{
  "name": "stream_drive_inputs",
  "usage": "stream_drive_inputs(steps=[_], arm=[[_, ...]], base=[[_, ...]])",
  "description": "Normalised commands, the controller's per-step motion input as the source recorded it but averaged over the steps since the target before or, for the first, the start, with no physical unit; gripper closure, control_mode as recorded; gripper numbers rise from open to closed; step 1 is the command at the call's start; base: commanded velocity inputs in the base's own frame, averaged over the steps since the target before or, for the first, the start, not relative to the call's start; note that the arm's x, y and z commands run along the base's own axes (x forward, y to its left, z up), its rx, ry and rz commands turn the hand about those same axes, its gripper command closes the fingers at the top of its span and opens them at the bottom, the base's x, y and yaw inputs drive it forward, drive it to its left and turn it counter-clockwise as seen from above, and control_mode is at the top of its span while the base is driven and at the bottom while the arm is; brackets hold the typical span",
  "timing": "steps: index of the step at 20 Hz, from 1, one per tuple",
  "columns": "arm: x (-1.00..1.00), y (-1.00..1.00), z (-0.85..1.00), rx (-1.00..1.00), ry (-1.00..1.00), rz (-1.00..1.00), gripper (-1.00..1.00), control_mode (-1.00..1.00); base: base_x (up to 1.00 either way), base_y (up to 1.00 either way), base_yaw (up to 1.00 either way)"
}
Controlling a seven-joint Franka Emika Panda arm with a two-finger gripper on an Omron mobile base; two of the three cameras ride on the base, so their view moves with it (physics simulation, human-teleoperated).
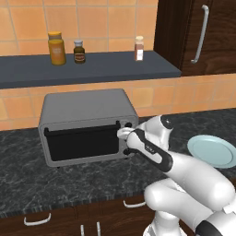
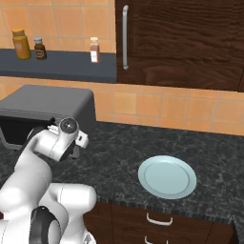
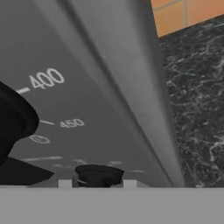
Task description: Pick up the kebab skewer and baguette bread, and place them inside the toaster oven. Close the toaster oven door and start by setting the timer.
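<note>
The grey toaster oven [image 1: 87, 107] stands on the dark counter, also seen from the side in the right base view [image 2: 47, 102]. Its toaster oven door [image 1: 83, 144] is closed, dark glass under a black bar handle [image 1: 80, 130]. My gripper [image 1: 124, 137] presses against the knob column at the oven's right front. In the hand view a small black knob [image 3: 98, 175] sits between my fingertips, gripper [image 3: 97, 183] shut on it. A larger black knob [image 3: 13, 122] with temperature marks lies to its left. The kebab skewer and baguette bread are hidden from view.
A pale blue plate [image 1: 212, 150] [image 2: 167, 176] lies on the counter right of the arm. Three jars [image 1: 56, 48] stand on the dark shelf above the oven. A dark wood cabinet [image 2: 181, 38] hangs at the right. Drawers run below the counter edge.
</note>
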Motion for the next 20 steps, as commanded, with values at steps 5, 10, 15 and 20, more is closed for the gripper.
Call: stream_drive_inputs(steps=[5,10,15,20], arm=[[-0.14,-0.21,-0.13,0.29,0.0,0.0,1.0,-1.0],[-0.12,-0.21,-0.15,0.29,0.0,0.0,1.0,-1.0],[-0.12,-0.25,-0.16,0.29,0.0,0.02,1.0,-1.0],[-0.08,-0.11,-0.2,0.25,-0.01,0.01,1.0,-1.0]], base=[[0.0,0.0,0.0],[0.0,0.0,0.0],[0.0,0.0,0.0],[0.0,0.0,0.0]])
